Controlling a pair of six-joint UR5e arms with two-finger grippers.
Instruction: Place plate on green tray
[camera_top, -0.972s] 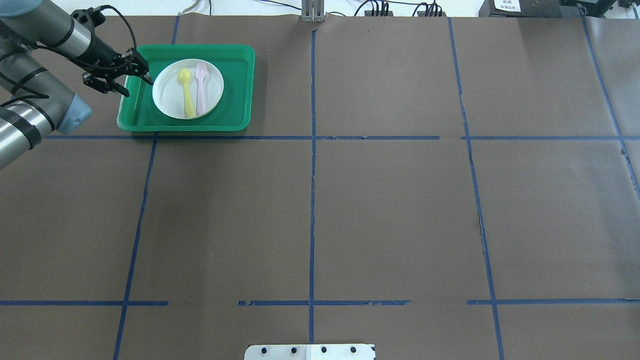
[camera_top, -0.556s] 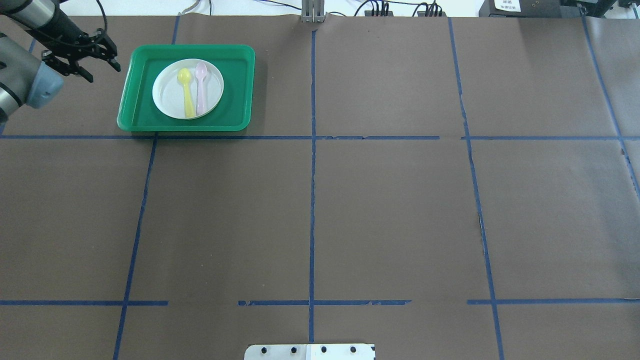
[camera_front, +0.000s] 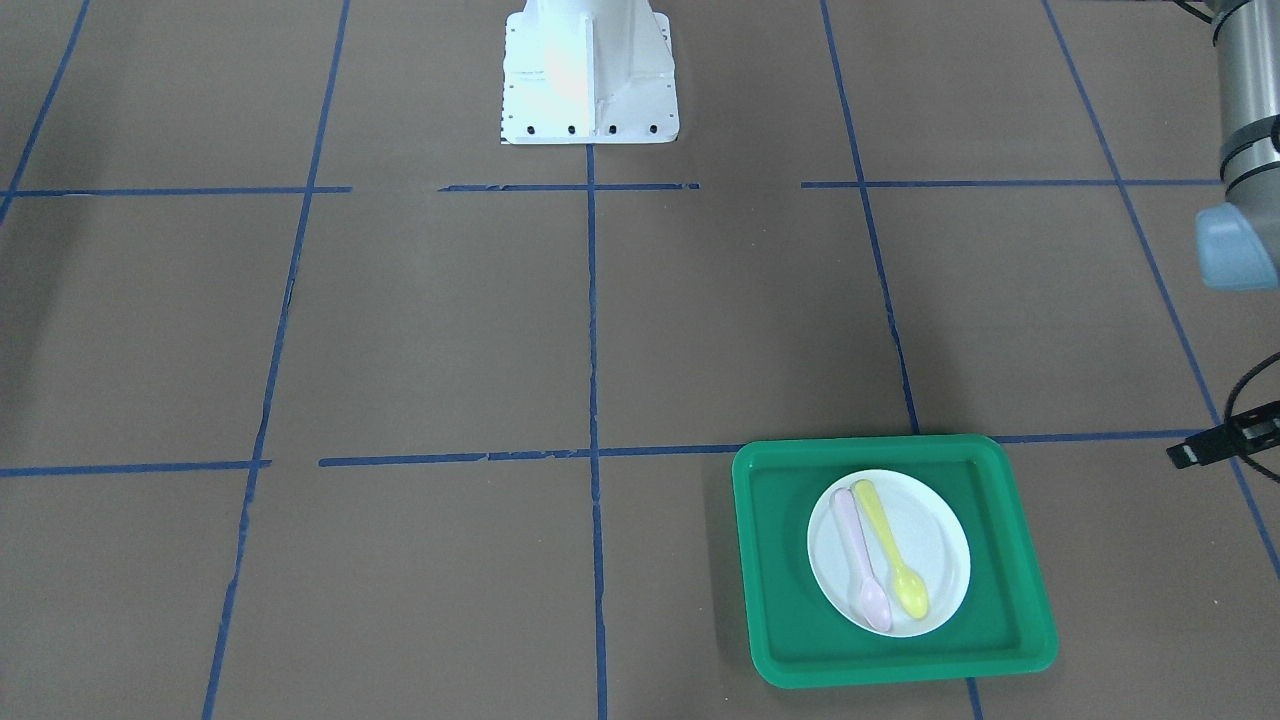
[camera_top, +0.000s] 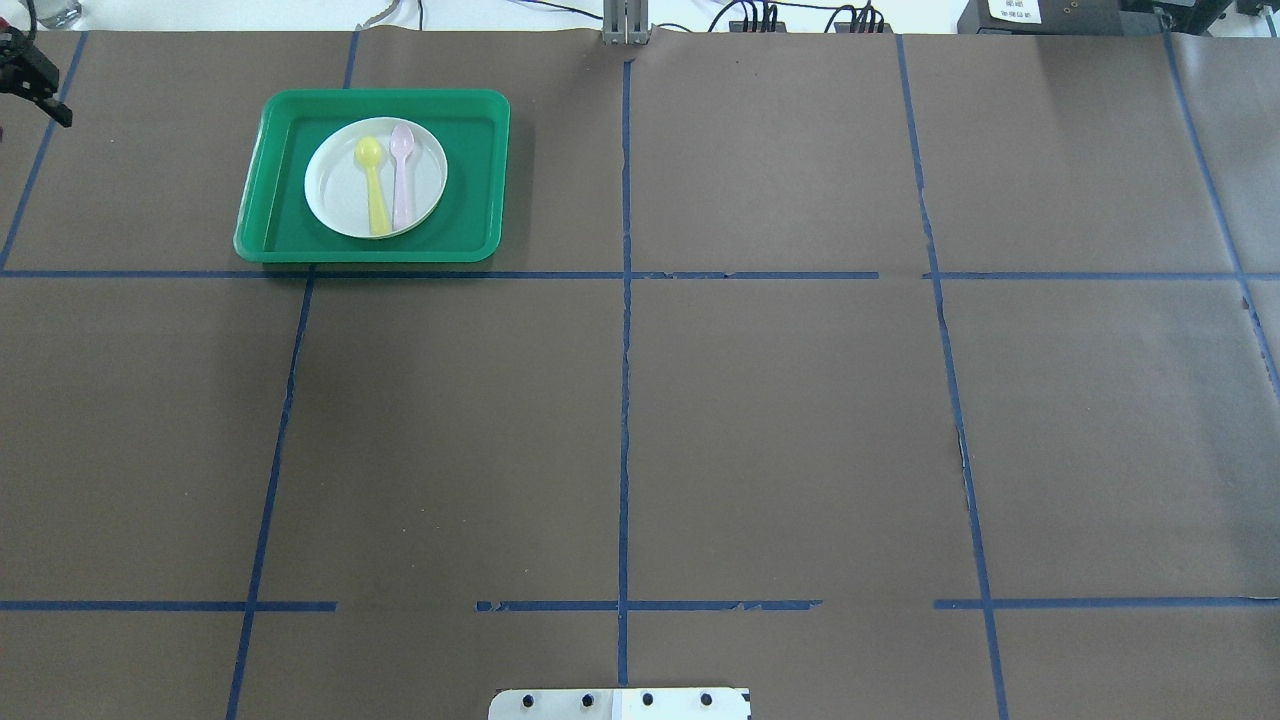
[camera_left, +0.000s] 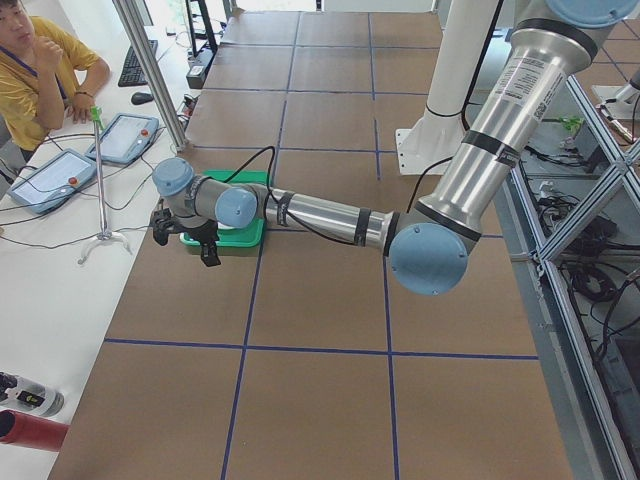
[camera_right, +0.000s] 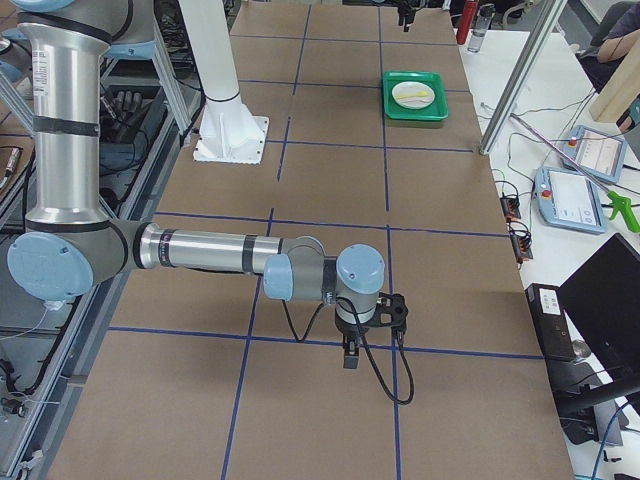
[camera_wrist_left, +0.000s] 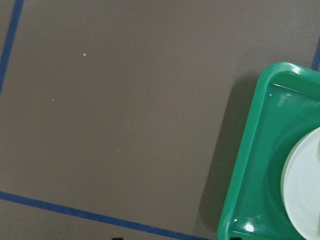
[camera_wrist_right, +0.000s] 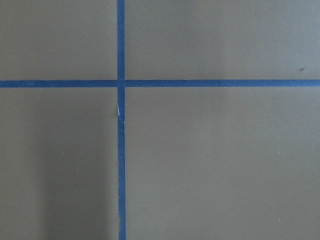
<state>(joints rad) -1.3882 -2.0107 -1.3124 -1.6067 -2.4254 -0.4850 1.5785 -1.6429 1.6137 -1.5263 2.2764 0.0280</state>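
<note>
The green tray lies at the far left of the table, at the lower right in the front view. A white plate sits flat inside it and holds a yellow spoon and a pink spoon. My left gripper is open and empty at the overhead view's left edge, well clear of the tray. The left wrist view shows the tray's corner and the plate's edge. My right gripper hangs over bare table far from the tray; it is open.
The robot's white base mount stands at the table's near middle. Blue tape lines divide the brown table cover. An operator sits beside the table's end near the tray, with teach pendants on a side bench.
My left gripper has drawn back from the tray's left rim, moving left and away to the view's edge. The plate, spoons and tray have not moved.
</note>
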